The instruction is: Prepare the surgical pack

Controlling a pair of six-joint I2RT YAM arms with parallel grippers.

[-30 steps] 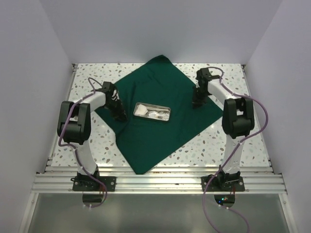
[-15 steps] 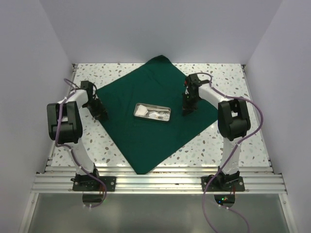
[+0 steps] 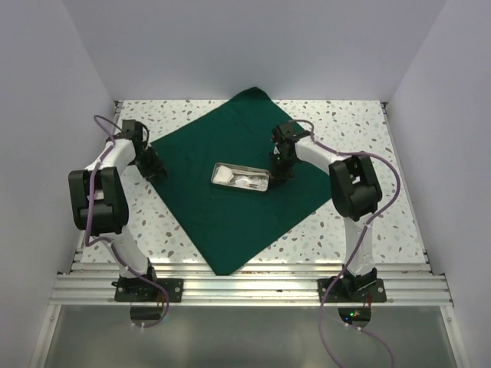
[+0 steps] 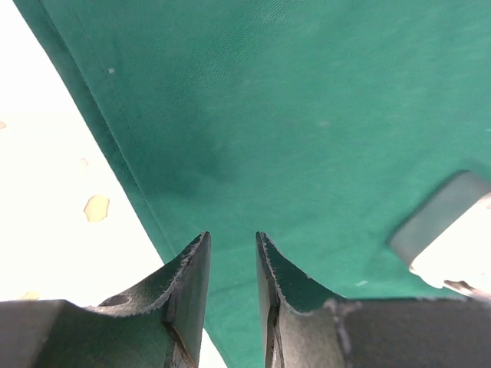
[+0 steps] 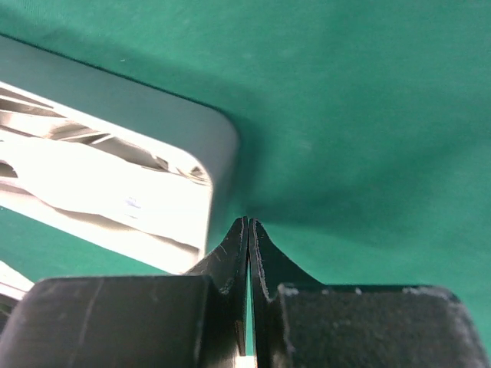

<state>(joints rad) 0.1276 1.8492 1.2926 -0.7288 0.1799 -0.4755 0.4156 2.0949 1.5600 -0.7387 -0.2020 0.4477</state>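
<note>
The left arm (image 3: 98, 201) rises from its base at the lower left of the top view, folds at a dark elbow near the left edge and reaches up and inward to a wrist in the upper left. The left tool (image 3: 156, 167) points down and to the right from there; its two dark fingers (image 4: 188, 284) stand apart with a narrow gap, nothing between them. The right arm (image 3: 353, 190) climbs from the lower right, bends at its elbow right of centre and stretches leftward to mid-frame. The right tool (image 3: 282, 170) hangs tip-down there, its jaws pressed together along their length
</note>
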